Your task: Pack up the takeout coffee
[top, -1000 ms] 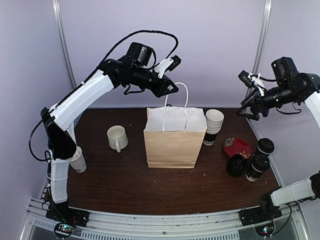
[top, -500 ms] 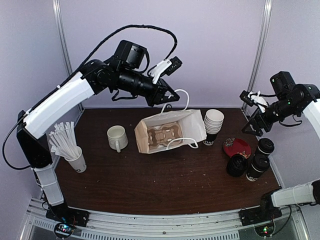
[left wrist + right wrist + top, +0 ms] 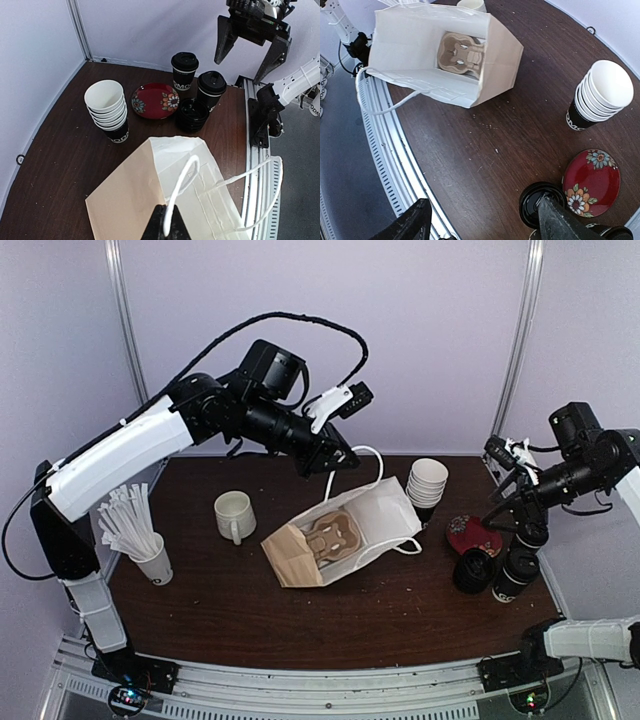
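1. Two takeout coffee cups stand upright with their black lids on at the right end of the desk, one just beside the other, both outside the paper bag.
2. The left arm's jaws are clenched on one white handle of the bag, holding it up above the desk's middle.
3. The bag is tilted, its brown bottom toward the near left and its open mouth raised toward the far right. Its second handle loops loose off the mouth.
4. A cardboard cup carrier lies inside against the bag's bottom, seen through the mouth in the top and right wrist views.
5. The right arm's jaws are spread wide and grasp nothing. They hang in the air above the right end of the desk, over the two lidded cups.
6. A stack of black lids sits touching or just beside the nearer cup, with a red flowered plate just beside it.
7. A stack of empty paper cups, white inside, stands between the plate and the bag's mouth.
8. A white mug stands left of the bag, and a white cup of white sticks sits at the desk's left edge.
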### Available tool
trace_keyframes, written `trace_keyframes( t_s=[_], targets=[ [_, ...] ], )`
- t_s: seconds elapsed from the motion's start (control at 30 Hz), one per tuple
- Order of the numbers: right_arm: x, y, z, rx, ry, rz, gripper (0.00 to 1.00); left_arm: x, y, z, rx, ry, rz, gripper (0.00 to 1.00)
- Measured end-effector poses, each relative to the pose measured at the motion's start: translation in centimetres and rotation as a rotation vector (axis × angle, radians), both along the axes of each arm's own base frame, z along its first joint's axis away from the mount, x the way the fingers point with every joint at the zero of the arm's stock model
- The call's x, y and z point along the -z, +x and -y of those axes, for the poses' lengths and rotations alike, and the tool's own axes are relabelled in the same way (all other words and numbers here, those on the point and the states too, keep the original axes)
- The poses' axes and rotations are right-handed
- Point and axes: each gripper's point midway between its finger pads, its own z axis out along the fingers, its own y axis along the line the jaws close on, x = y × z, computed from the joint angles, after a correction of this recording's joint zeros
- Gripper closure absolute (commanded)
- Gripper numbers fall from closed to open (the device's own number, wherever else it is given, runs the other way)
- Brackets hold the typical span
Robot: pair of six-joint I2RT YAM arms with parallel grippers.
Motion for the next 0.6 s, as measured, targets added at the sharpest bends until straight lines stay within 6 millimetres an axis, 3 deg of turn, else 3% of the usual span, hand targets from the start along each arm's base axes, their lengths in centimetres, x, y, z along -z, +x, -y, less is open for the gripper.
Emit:
trace_keyframes(
  t_s=[0.2, 0.6],
  targets=[
    [-0.1, -1.8, -0.8, -0.06, 0.049, -0.016, 0.24, -0.7, 0.1, -0.4, -0.014, -0.003, 0.026, 1.0],
    [1.3, -2.6, -0.7, -0.035, 0.059, -0.057, 0.22, -0.7, -0.3, -0.3, 0.008, -0.006, 0.027, 1.0]
  ],
)
